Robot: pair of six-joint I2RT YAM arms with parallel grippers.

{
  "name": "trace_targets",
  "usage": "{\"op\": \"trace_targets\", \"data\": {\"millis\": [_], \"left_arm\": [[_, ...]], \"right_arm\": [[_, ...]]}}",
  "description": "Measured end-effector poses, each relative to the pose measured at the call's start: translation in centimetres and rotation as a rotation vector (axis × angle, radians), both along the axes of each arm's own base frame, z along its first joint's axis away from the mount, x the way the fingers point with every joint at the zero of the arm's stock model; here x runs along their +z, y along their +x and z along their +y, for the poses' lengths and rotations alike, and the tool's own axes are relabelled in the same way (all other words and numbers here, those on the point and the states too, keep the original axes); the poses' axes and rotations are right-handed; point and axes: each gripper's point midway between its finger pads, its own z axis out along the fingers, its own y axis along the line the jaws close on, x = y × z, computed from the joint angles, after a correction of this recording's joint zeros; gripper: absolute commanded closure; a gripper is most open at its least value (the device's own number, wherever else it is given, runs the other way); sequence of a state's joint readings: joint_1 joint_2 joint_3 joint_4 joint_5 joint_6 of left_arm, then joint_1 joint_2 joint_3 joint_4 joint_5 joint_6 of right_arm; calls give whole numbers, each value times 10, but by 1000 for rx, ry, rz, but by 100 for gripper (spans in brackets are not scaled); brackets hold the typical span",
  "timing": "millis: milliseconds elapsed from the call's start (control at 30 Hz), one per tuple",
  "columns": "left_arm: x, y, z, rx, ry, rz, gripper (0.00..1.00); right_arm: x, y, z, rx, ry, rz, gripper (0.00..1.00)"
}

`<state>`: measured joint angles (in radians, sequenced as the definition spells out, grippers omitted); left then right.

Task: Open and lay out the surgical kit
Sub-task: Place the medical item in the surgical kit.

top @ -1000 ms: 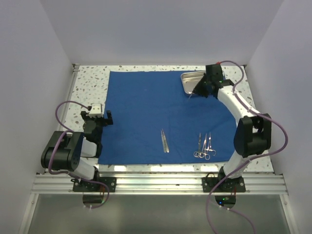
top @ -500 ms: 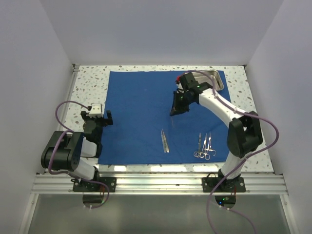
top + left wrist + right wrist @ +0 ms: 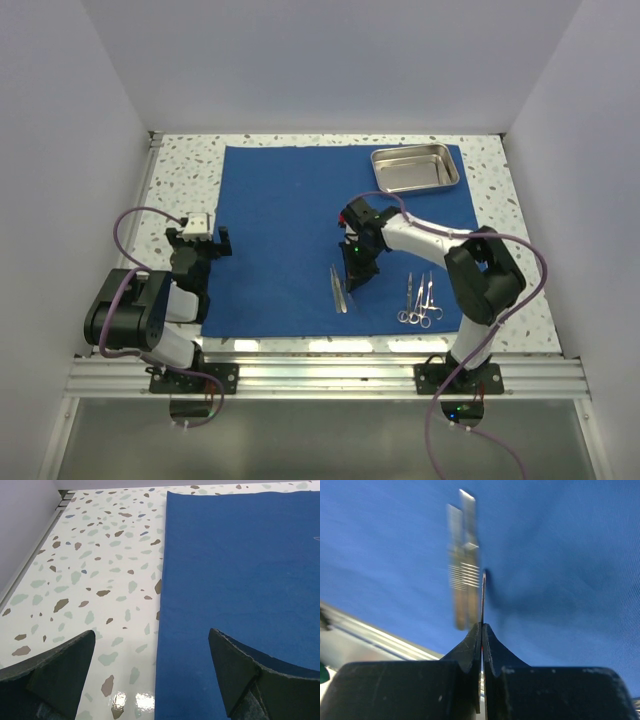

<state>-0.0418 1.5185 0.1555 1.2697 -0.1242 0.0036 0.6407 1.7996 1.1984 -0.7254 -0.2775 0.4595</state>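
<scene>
**Right fingers [image 3: 470, 647] pinch a thin steel instrument [image 3: 483, 595] over the blue cloth [image 3: 280, 230]**

They are closed tight on it, just beside the tweezers [image 3: 339, 290]. The forceps [image 3: 420, 300] lie near. The steel tray [image 3: 415, 167] sits at the cloth's far right corner. The left fingers [image 3: 60, 670] gape wide and empty over the cloth's left edge and the worktop [image 3: 185, 175].

surface: speckled table [image 3: 180, 170] | directly on it: blue cloth [image 3: 290, 220], spread flat, covering most

The bench [image 3: 180, 170] is white terrazzo with grey and brown specks, and it shines a little under the light. Plain pale walls [image 3: 330, 60] stand on three sides. An aluminium rail [image 3: 330, 375] runs along its near edge.
</scene>
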Motion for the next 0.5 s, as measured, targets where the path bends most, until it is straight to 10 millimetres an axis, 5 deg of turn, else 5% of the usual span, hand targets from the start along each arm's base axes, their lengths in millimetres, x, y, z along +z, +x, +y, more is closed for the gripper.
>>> {"op": "trace_targets", "data": {"millis": [167, 500], "left_arm": [[0, 0, 0, 0, 0, 0, 0], [0, 0, 0, 0, 0, 0, 0]], "right_arm": [[-22, -16, -14, -20, -39, 42, 100], [-16, 23, 1, -93, -8, -103, 100]]}}
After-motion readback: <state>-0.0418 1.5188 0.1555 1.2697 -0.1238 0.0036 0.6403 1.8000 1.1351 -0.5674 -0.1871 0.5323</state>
